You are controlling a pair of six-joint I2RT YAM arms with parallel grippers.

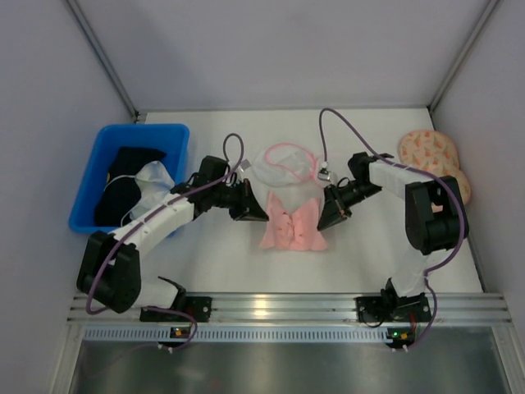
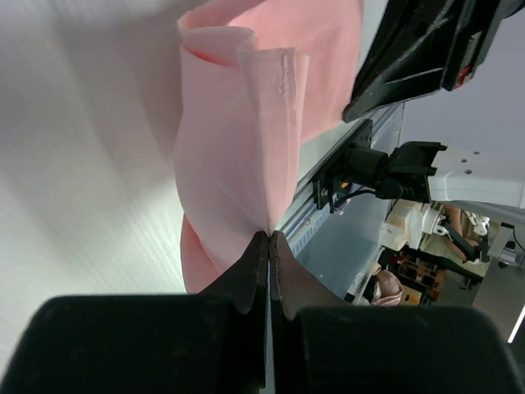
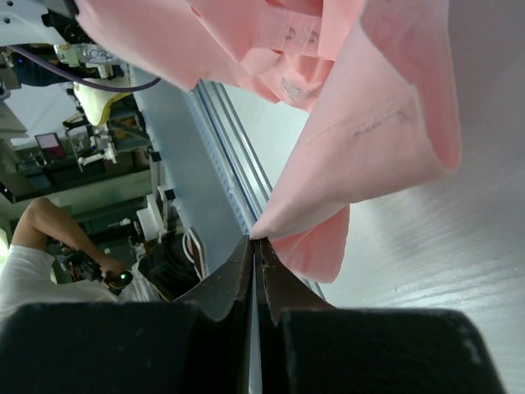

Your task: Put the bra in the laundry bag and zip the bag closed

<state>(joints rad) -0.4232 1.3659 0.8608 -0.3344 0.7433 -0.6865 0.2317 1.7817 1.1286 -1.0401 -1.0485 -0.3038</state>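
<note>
The light-pink bra (image 1: 293, 223) hangs bunched between my two grippers, mid-table, just in front of the white mesh laundry bag (image 1: 283, 167) with pink zipper edging. My left gripper (image 1: 259, 215) is shut on the bra's left edge; the left wrist view shows the jaws (image 2: 270, 235) pinching a fold of the pink fabric (image 2: 238, 139). My right gripper (image 1: 326, 222) is shut on the bra's right edge; the right wrist view shows the jaws (image 3: 253, 239) pinching a corner of the fabric (image 3: 361, 156). The bag lies behind the bra, with its pink rim facing up.
A blue plastic bin (image 1: 92, 176) with black and white garments stands at the far left. A peach speckled two-lobed item (image 1: 433, 154) lies at the back right. The metal rail (image 1: 279, 310) runs along the near edge.
</note>
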